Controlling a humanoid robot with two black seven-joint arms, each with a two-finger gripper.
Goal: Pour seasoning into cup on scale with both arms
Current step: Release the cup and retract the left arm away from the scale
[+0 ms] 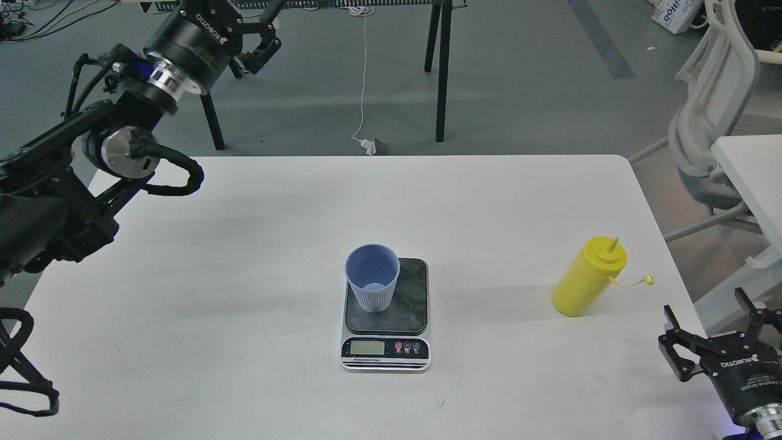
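Observation:
The light-blue ribbed cup (372, 287) stands upright and empty on the left part of the scale's dark plate (409, 305), at the table's middle. The yellow squeeze bottle (586, 280) stands upright on the right of the table, its small cap hanging on a tether to its right. My left gripper (264, 29) is raised high at the far left, beyond the table's back edge, far from the cup, open and empty. My right gripper (710, 325) comes in at the bottom right corner, open and empty, a little below and right of the bottle.
The white table (244, 275) holds only the scale, cup and bottle. A black-legged trestle table (440, 73) stands behind. A white chair (708, 122) and a second white table (748, 165) stand to the right. A white cable (363, 91) hangs to the floor.

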